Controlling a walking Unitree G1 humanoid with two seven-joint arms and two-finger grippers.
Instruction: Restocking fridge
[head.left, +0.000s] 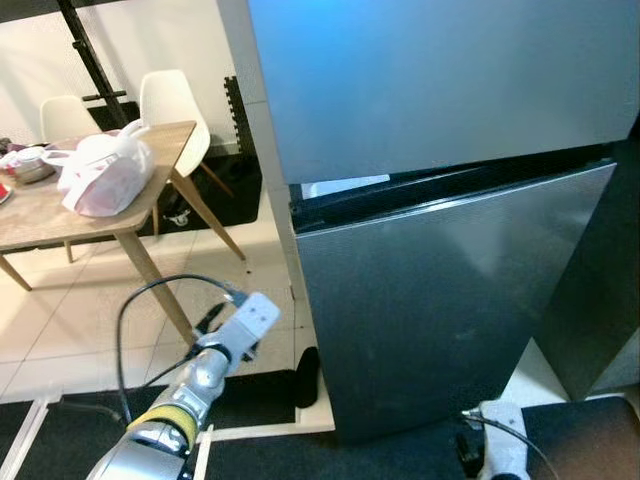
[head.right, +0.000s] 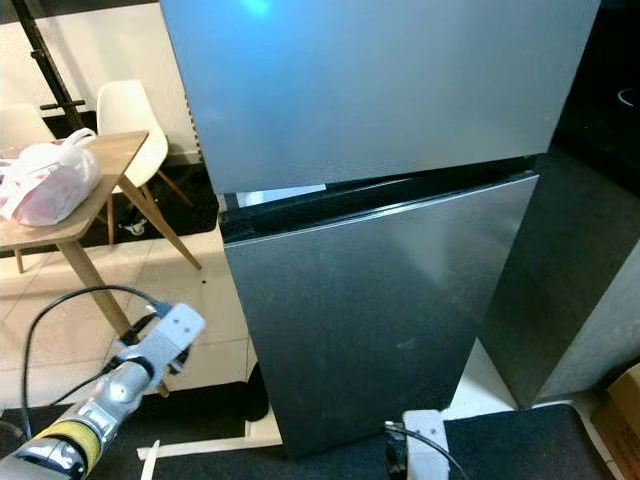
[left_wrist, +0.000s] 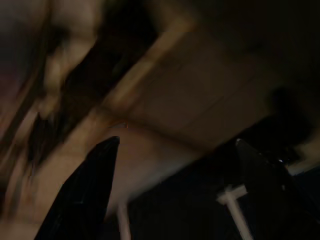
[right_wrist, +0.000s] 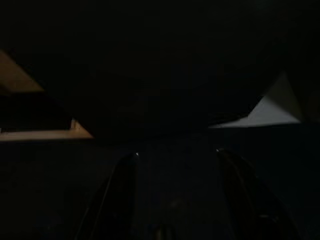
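Tall grey fridge straight ahead of you at twelve o'clock.
Its two steel doors sit nearly shut, a dark gap between; left gripper and right gripper both spread, empty.

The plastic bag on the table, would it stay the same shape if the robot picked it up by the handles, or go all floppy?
Probably floppy. The plastic bag looks thin and crinkled, slumped on the wooden table, so it would likely sag. Its tied handles stick up, offering a grip. It bulges with something pinkish inside, so it may hang heavy and swing.
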